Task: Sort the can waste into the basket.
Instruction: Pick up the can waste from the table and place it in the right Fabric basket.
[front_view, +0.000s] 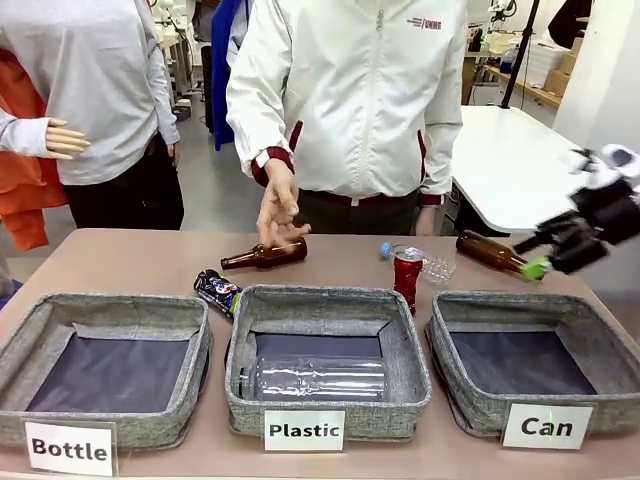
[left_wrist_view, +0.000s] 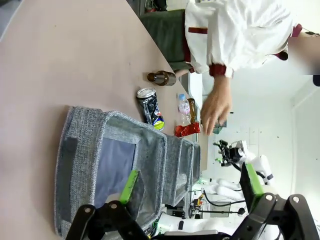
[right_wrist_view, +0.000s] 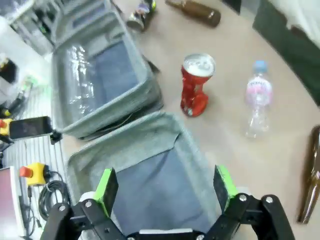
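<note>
Seen from the front, the right tool (front_view: 541, 258) hangs over the bench's (front_view: 120, 260) right end, beyond the Can basket (front_view: 530, 300). Its wrist camera shows the fingers spread apart above that basket's dark lining and the red can (right_wrist_view: 196, 85) upright just outside the rim. The left wrist camera shows the left tool (left_wrist_view: 190, 183), also spread wide, and the black can (left_wrist_view: 150, 106) lying beyond the nearest basket.

The lower-left basket (front_view: 110, 303) is labelled "Bottle", the bottom-centre basket (front_view: 320, 294) "Plastic", and the lower-right basket (front_view: 520, 299) "Can". The jacket logo (front_view: 424, 22) is unreadable.
</note>
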